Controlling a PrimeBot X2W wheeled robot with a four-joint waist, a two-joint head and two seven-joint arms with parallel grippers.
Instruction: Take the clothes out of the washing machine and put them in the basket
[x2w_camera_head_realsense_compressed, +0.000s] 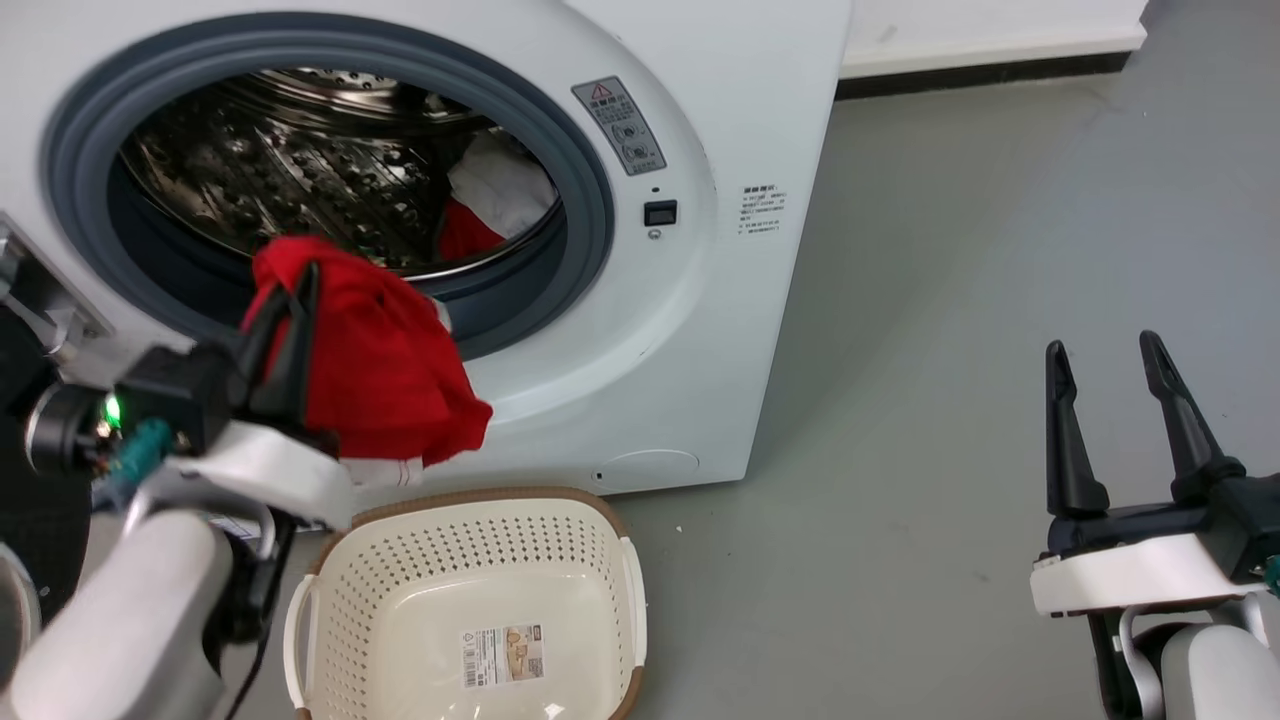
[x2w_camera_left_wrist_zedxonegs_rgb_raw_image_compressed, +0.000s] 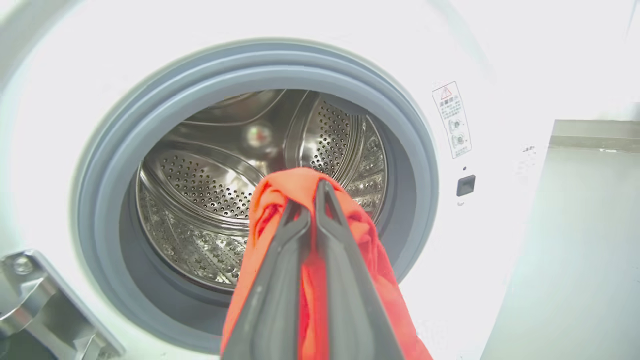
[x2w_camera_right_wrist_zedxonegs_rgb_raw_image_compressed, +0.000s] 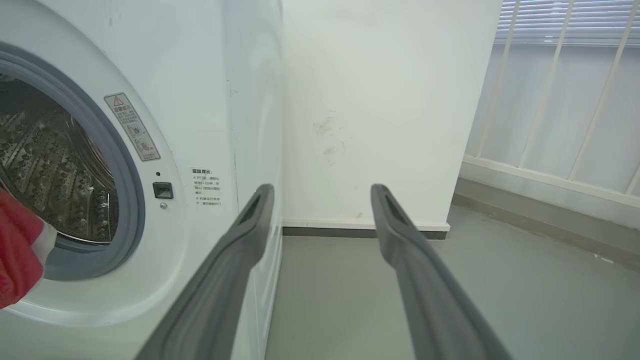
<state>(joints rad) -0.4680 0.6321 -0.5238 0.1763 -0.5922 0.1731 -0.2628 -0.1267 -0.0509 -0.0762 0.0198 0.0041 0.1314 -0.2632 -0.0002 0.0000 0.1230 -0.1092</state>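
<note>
While the right claw (x2w_camera_head_realsense_compressed: 1102, 342) gapes, the left claw (x2w_camera_head_realsense_compressed: 297, 280) pinches a crumpled bright-red garment (x2w_camera_head_realsense_compressed: 390, 370).

Around the left pincer (x2w_camera_left_wrist_zedxonegs_rgb_raw_image_compressed: 311, 195), the white front-loading washing machine (x2w_camera_left_wrist_zedxonegs_rgb_raw_image_compressed: 500, 260) is blown out by glare; beyond it, reflections are caught on the perforated steel drum (x2w_camera_left_wrist_zedxonegs_rgb_raw_image_compressed: 200, 190).

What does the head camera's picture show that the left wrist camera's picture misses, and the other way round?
Head view's extras: the cream basket below the door opening, holding no clothes yet; the right end effector, open; a white cloth and more red fabric inside the machine. Left wrist view's extras: a straight look to the drum's back wall. Shared: the washing machine, its grey ring, and the left end effector shut on a red garment.
</note>
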